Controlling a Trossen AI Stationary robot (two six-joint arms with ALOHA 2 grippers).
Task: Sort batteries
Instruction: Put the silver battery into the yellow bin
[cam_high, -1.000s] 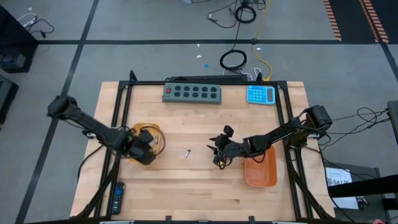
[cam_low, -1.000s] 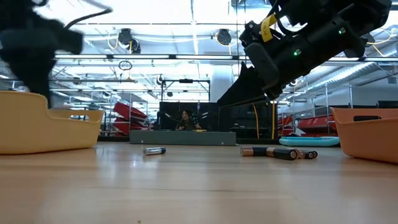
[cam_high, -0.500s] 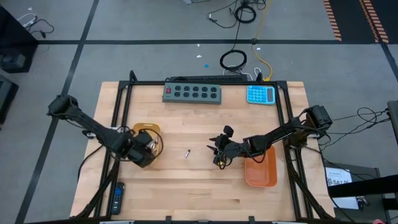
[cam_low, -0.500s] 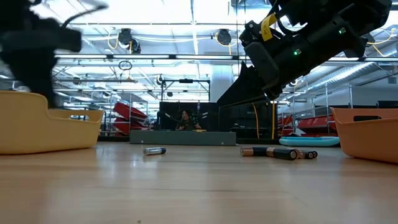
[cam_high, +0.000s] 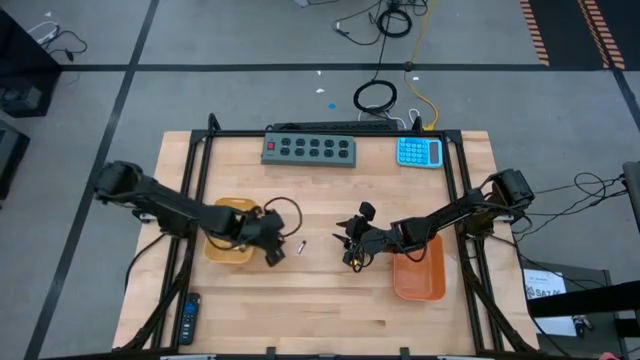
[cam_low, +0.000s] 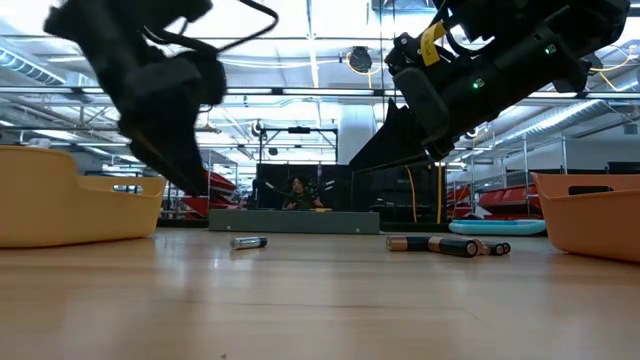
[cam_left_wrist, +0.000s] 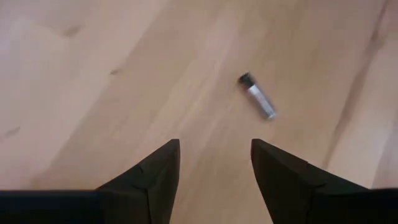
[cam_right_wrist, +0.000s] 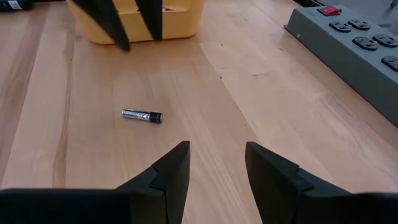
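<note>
battery (cam_left_wrist: 258, 96): silvery cylinder, dark end, on bare wood | left gripper (cam_left_wrist: 214, 163): spread, near it | right gripper (cam_right_wrist: 216, 163): spread, waiting mid-table

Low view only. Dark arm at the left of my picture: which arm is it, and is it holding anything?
Observer: It's the left gripper, open and empty, just off the yellow tray.
Operator: Is that battery on my left near it?
Observer: Yes. The lone battery lies on bare wood just ahead of its fingers, untouched.
Operator: And the right one?
Observer: The right gripper is open, between that battery and the orange tray.
</note>
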